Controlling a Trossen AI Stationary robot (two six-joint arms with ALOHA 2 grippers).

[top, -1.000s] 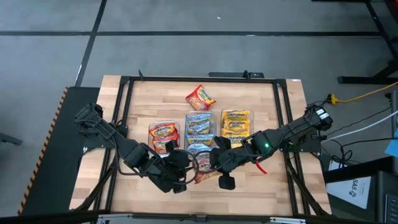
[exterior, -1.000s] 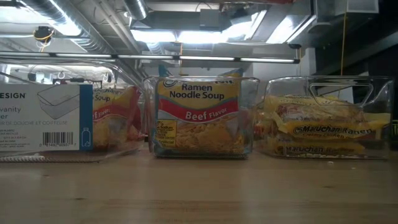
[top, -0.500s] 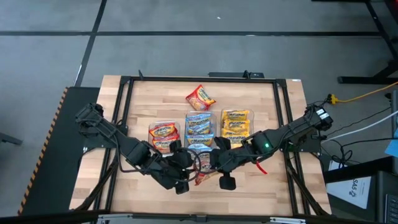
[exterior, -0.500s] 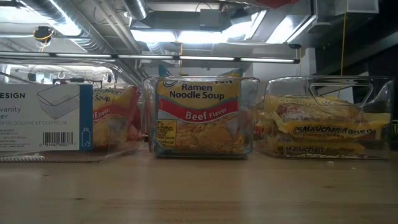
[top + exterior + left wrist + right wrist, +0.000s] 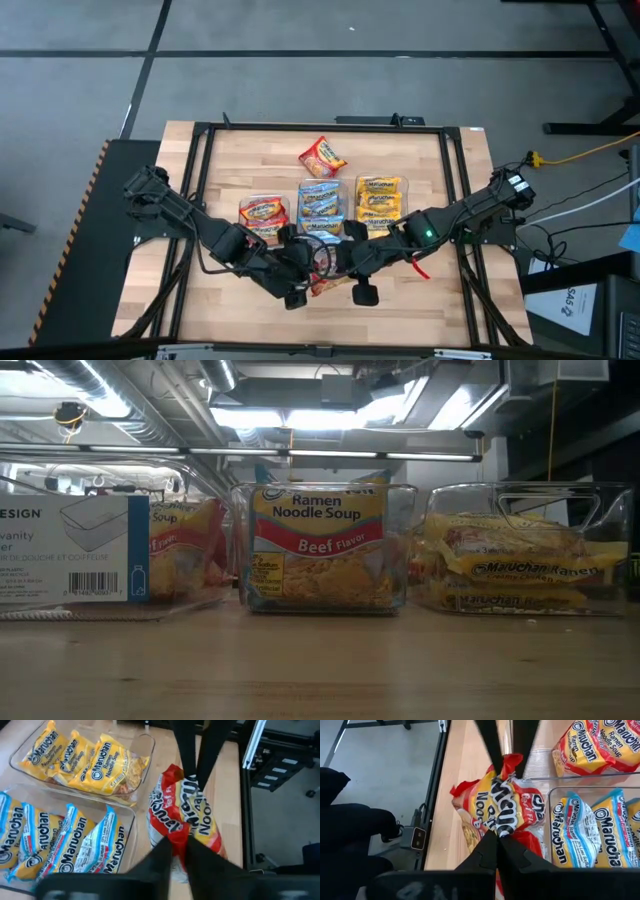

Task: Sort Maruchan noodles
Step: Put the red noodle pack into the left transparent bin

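While both arms meet at the near edge of the wooden worktop (image 5: 250, 160), a red crinkly packet (image 5: 182, 820) hangs above the wood just outside the bins, pinched from opposite ends. Left end effector (image 5: 179, 851): fingers closed on one crimped edge of the packet. Right end effector (image 5: 497, 842): fingers closed tight on the opposite crimped edge of the same packet; each wrist view shows the other arm's fingers across it.

Materials: packets are glossy plastic film, square-ish, wrinkled, w/ serrated seal ends. Bins are clear hard plastic, rectangular, rounded corners. Worktop is pale butcher-block wood inside a black metal frame.

Counts (high view): 3 clear bins side by side at mid-worktop: red bin (image 5: 264, 215), blue bin (image 5: 321, 205), yellow bin (image 5: 380, 198). 1 loose red/orange packet (image 5: 322, 157) lies alone toward the far side, well apart from the bins. Left wrist view shows approx 3 yellow packets (image 5: 80, 757) and approx 4 blue packets (image 5: 55, 842); exact totals cannot be told, stacks overlap.
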